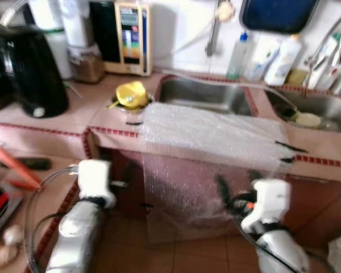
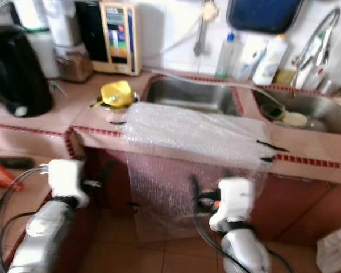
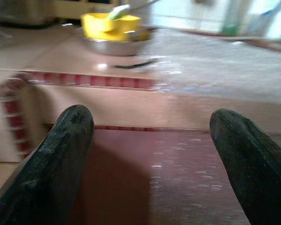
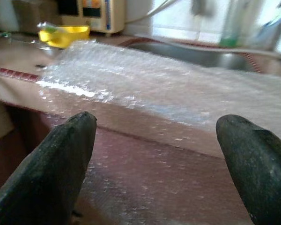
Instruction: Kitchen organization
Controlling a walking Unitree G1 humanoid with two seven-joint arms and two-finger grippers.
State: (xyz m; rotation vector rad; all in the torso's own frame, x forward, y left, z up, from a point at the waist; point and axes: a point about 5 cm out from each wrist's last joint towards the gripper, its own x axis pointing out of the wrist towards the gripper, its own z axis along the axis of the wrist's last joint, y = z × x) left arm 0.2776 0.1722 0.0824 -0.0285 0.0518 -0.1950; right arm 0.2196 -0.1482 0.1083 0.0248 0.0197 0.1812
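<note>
Up top, pink tiled counter with sink, bubble wrap draped mid-frame, yellow bowl beside it, left gripper and right gripper both wide open, holding nothing.

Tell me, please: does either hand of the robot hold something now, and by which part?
Nothing is held. The left hand and the right hand are both open, in front of the bubble wrap that hangs over the counter edge, without touching it.
</note>
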